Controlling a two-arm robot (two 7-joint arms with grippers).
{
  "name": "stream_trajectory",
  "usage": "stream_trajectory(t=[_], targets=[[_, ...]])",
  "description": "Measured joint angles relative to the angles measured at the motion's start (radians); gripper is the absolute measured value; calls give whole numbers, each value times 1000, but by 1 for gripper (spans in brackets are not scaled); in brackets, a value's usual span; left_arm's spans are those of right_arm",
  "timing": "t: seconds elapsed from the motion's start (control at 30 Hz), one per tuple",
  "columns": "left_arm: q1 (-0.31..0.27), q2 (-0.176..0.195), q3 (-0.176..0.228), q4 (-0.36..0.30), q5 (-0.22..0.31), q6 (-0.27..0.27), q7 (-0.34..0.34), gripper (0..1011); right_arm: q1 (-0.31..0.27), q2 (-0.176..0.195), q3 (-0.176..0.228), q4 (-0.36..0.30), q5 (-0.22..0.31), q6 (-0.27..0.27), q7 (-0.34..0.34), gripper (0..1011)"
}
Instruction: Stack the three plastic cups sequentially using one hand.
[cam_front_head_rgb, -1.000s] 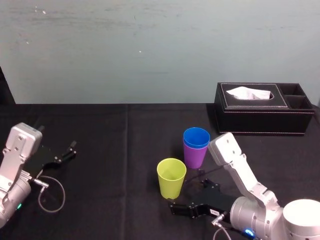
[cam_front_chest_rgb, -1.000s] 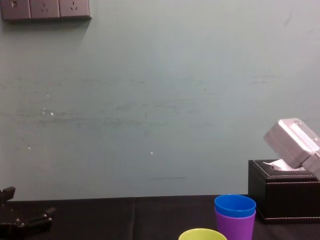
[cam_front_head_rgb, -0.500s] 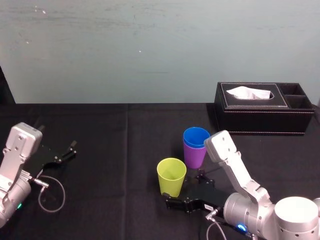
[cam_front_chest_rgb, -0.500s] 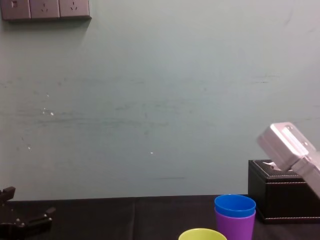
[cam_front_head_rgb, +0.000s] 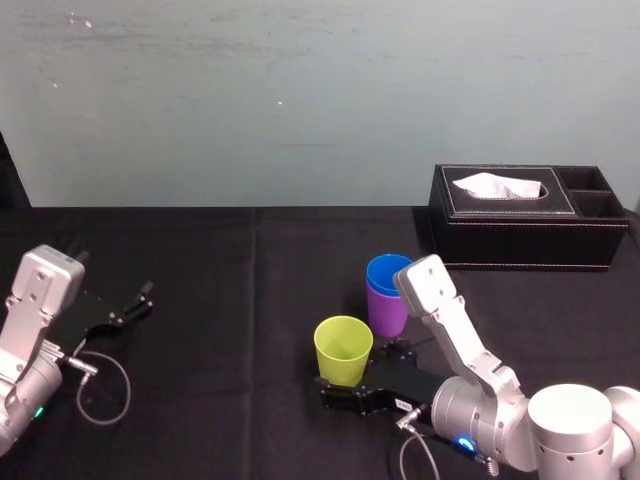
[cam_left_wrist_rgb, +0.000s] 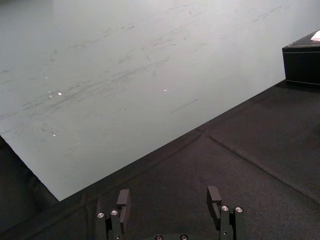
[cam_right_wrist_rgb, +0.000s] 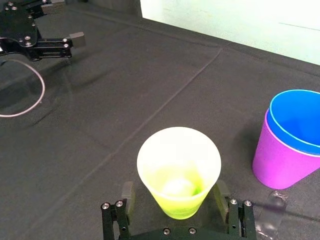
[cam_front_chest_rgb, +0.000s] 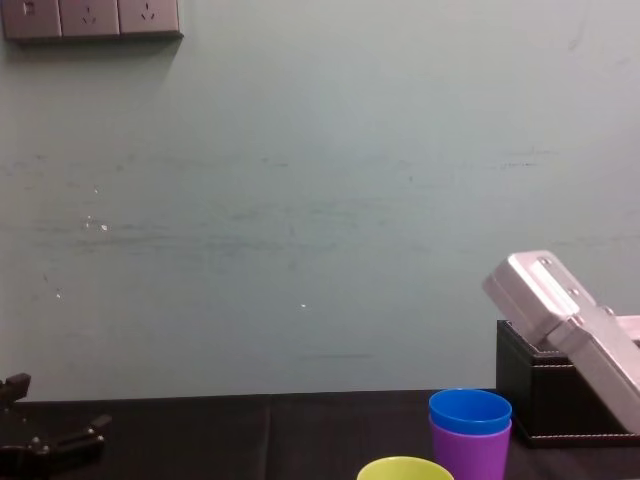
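A yellow-green cup (cam_front_head_rgb: 343, 350) stands upright on the black table, also seen close up as the yellow-green cup (cam_right_wrist_rgb: 179, 170). Just behind it to the right, a blue cup (cam_front_head_rgb: 388, 275) sits nested in a purple cup (cam_front_head_rgb: 385, 314); the blue cup (cam_right_wrist_rgb: 297, 120) and purple cup (cam_right_wrist_rgb: 277, 162) stand apart from the yellow-green one. My right gripper (cam_right_wrist_rgb: 174, 190) is open, one finger on each side of the yellow-green cup's lower part, with gaps to its wall. In the head view the right gripper (cam_front_head_rgb: 358, 378) lies low at that cup's base.
A black tissue box (cam_front_head_rgb: 525, 225) stands at the back right. My left gripper (cam_left_wrist_rgb: 169, 200) is held open above the table at the far left, left gripper (cam_front_head_rgb: 135, 300), with a grey cable loop (cam_front_head_rgb: 100, 390) beside it. Bare black cloth lies between the arms.
My right arm has slid left and forward, bringing its open fingers from in front of the yellow-green cup to either side of it. The cups and left arm have not moved.
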Motion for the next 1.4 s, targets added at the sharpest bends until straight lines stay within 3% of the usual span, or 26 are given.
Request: stream_trajectory(t=[1.33, 1.4], targets=[[0, 0, 0, 0, 0, 0, 0, 1000, 41, -28, -17, 59, -33, -21, -6, 1004], [0, 0, 0, 0, 0, 0, 0, 1000, 41, -28, -17, 59, -33, -21, -6, 967]])
